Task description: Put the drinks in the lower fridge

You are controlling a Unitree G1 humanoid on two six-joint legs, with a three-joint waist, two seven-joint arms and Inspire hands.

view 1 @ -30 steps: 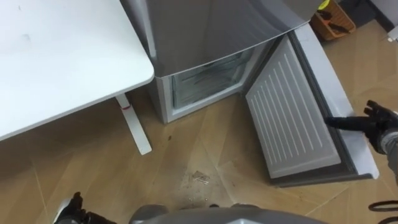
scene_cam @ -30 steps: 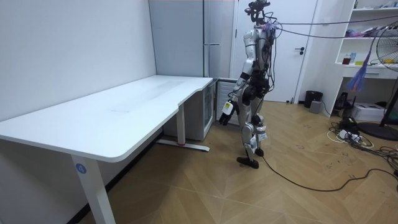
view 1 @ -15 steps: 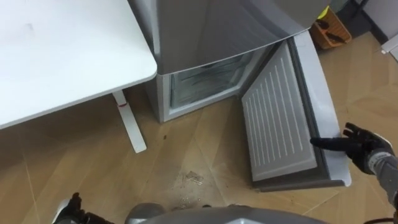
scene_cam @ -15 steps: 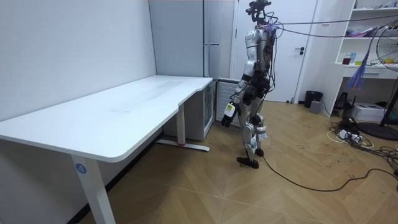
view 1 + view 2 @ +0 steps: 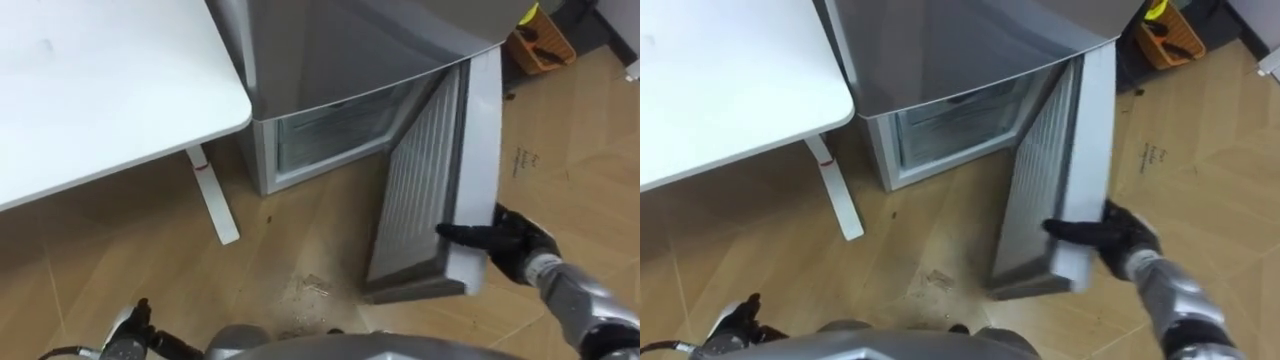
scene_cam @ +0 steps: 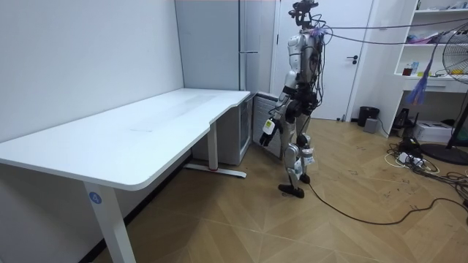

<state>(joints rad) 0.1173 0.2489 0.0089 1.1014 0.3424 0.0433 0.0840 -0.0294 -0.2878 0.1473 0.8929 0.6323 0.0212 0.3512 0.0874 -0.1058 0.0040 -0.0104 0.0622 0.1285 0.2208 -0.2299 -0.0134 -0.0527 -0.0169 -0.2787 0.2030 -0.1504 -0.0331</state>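
I cannot tell if the drinks are inside the lower fridge (image 5: 330, 130), but its door (image 5: 420, 190), wide open a moment ago, is now half shut with the right hand (image 5: 515, 245) pushing its edge with straight fingers, so only closing seems left; the left hand (image 5: 130, 335) hangs low and grips nothing

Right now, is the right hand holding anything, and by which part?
Nothing gripped: the right hand presses straight fingers on the lower fridge door, at its top edge near the free end.
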